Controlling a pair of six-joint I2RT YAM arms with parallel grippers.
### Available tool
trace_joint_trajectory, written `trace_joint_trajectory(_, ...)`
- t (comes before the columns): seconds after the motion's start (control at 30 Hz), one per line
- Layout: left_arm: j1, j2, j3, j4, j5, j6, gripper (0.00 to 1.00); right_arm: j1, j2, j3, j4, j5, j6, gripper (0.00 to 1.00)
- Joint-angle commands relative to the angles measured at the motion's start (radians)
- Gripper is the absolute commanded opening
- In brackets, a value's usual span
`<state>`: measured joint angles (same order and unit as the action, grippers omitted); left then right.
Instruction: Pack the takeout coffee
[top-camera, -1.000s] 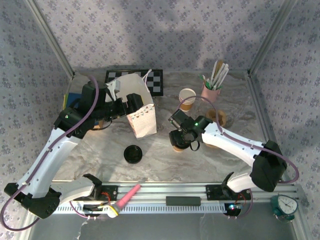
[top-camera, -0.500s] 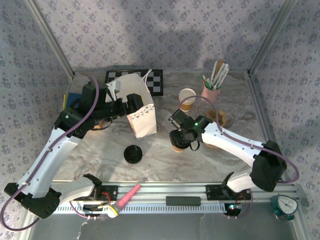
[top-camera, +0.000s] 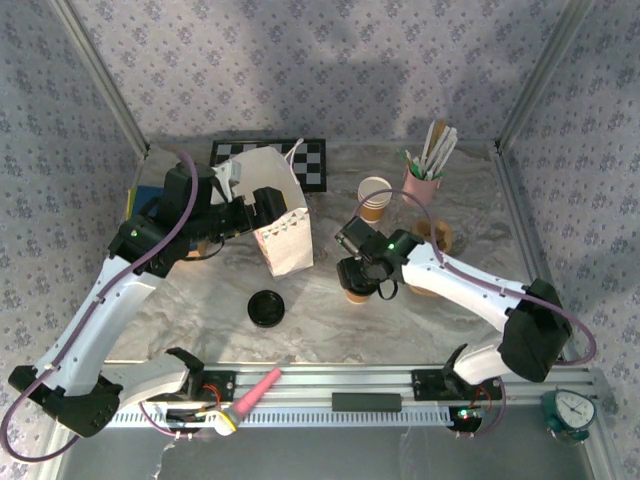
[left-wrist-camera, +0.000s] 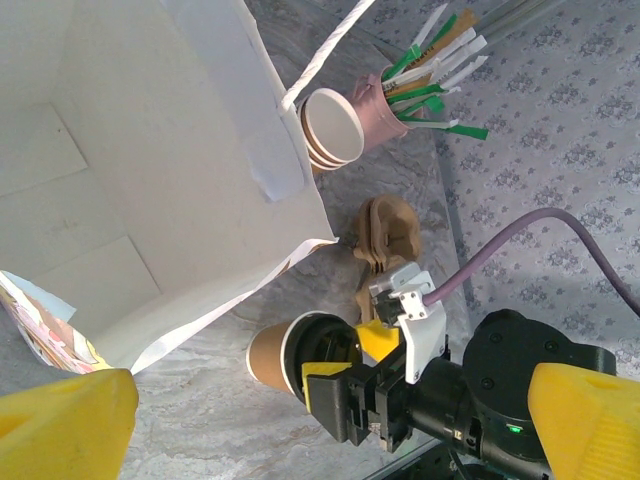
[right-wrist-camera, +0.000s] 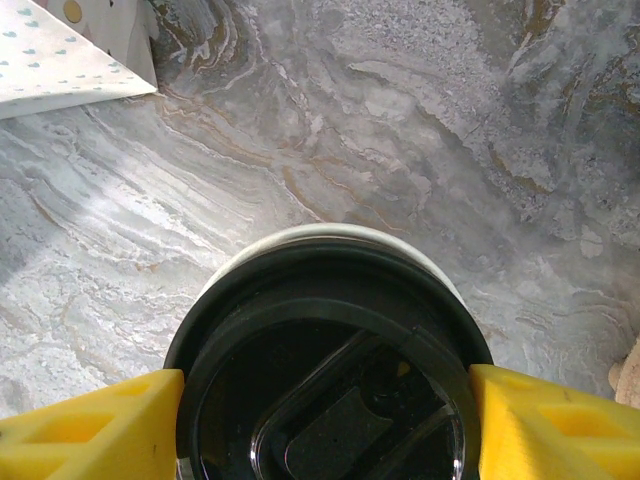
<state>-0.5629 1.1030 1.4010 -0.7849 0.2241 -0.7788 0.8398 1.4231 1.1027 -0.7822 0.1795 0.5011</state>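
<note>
The takeout coffee (top-camera: 354, 294) is a tan paper cup standing on the marble top just right of the white paper bag (top-camera: 281, 228). A black lid (right-wrist-camera: 330, 370) lies on the cup's white rim (right-wrist-camera: 300, 238). My right gripper (right-wrist-camera: 322, 420) reaches down from above, shut on that lid, one yellow finger pressing each side. In the left wrist view the cup (left-wrist-camera: 272, 357) shows tan below the right gripper (left-wrist-camera: 350, 360). My left gripper (top-camera: 262, 208) is open at the bag's mouth, its fingers (left-wrist-camera: 65, 425) wide apart, and the bag's white inside (left-wrist-camera: 130, 170) faces it.
A second black lid (top-camera: 266, 308) lies flat in front of the bag. A stack of nested cups (top-camera: 374, 196), a pink holder of stirrers (top-camera: 425, 175) and a brown folded piece (top-camera: 437, 236) stand behind and to the right. A checkered board (top-camera: 318, 160) lies at the back.
The right gripper has shifted slightly left over the cup and its fingers have drawn in a little on the lid. The left arm and the bag have not moved.
</note>
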Motion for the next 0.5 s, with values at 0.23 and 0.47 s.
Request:
trace_joint_trajectory(0.23,0.003,-0.008,-0.005,0.019,0.024,-0.005,1.00,0.006,0.013,-0.009,-0.003,-0.002,0.008,0.71)
trace_joint_trajectory(0.47,0.002,-0.005,-0.004,0.019,0.026,-0.004,1.00,0.006,0.014,-0.005,-0.009,0.001,0.010,0.76)
